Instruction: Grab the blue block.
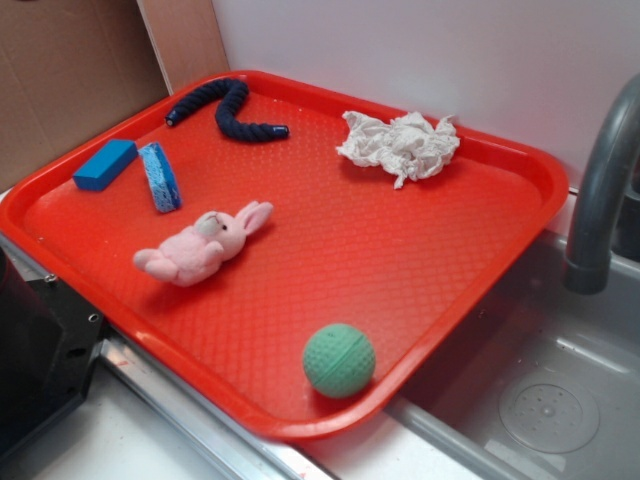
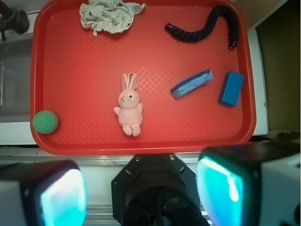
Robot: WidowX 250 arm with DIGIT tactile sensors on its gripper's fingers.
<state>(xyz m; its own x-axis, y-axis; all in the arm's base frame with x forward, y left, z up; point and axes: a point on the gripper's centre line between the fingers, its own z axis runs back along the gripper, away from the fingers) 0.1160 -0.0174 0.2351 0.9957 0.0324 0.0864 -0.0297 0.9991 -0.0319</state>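
Hanging high above the near edge of the tray (image 2: 47, 70), the claw (image 2: 141, 193) has its two fingers (image 2: 61, 197) wide apart with nothing between them; it holds nothing and touches nothing. Only the wrist view shows it.

Below lies a red tray with a dimpled floor and a raised rim. On it, seen from the wrist, the bunny (image 2: 129, 107) lies on its back near the middle. Right of it a sponge (image 2: 191, 84) stands on its long edge, tilted, and just beyond that sits the block (image 2: 231, 88), flat, close to the tray's right rim and apart from the sponge. A dark rope (image 2: 207, 26) curls in the far right corner, a crumpled tissue (image 2: 109, 14) lies at the far rim, and a green ball (image 2: 45, 121) rests against the left rim near the front corner.

The tray's front is mostly open floor. In the exterior view the tray overhangs a metal sink (image 1: 540, 400) with a grey tap (image 1: 600, 190); a white wall (image 1: 400, 50) stands behind, and brown board (image 1: 70, 70) rises past the block's (image 1: 104, 164) corner.
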